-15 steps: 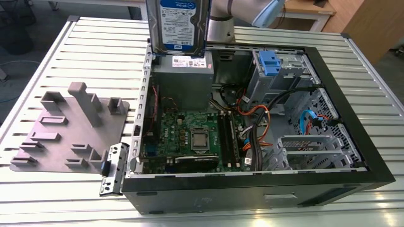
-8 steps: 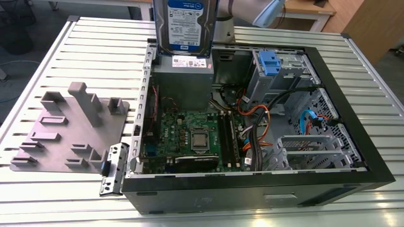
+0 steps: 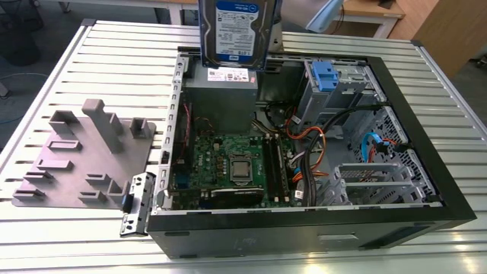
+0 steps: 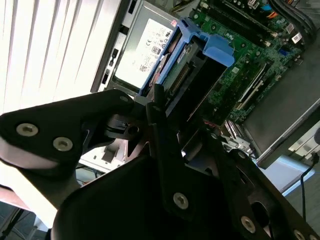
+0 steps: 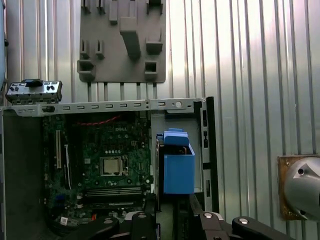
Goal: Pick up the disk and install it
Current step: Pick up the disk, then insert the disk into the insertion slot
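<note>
The disk (image 3: 234, 34) hangs upright in the air over the far end of the open computer case (image 3: 423, 142), its white-and-blue label facing the exterior view. It hovers just above the grey power-supply box (image 3: 220, 94). In the second wrist view my gripper (image 4: 182, 117) is shut on the disk (image 4: 187, 65), black fingers (image 4: 159, 107) pressing its sides between the blue side rails. In the first wrist view the disk (image 5: 178, 170) appears end-on, blue, above the case's edge, with the gripper (image 5: 172, 220) below it.
Inside the case lie the green motherboard (image 3: 236, 165), cables, and an upright blue latch on a grey metal cage (image 3: 323, 77). A grey fixture plate (image 3: 84, 154) with raised blocks sits on the slatted table at the exterior view's left. A metal port bracket (image 3: 136, 202) lies by the case corner.
</note>
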Tool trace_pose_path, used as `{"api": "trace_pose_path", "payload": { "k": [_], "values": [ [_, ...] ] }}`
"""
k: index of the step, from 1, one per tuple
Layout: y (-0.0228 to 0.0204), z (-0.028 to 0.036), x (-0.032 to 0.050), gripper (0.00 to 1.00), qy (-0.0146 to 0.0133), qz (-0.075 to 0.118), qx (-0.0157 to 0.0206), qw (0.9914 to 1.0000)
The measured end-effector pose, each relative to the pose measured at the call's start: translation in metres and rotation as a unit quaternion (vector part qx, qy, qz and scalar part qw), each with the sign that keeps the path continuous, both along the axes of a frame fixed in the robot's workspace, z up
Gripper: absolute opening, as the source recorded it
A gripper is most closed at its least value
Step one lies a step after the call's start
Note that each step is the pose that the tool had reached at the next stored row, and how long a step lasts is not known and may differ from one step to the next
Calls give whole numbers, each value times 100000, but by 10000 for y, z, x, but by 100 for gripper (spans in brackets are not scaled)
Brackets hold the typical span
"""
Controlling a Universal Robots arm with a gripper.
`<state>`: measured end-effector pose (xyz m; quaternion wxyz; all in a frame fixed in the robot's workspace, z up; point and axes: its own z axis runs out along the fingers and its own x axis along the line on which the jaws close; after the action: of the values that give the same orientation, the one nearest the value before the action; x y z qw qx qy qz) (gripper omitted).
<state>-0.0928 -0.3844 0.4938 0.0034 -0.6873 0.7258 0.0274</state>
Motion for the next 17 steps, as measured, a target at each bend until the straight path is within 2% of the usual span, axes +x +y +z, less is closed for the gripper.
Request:
{"api": "trace_pose_path", "payload": {
  "k": [17],
  "values": [
    [0,-1,431,35,6,0,0,100000]
  ]
}}
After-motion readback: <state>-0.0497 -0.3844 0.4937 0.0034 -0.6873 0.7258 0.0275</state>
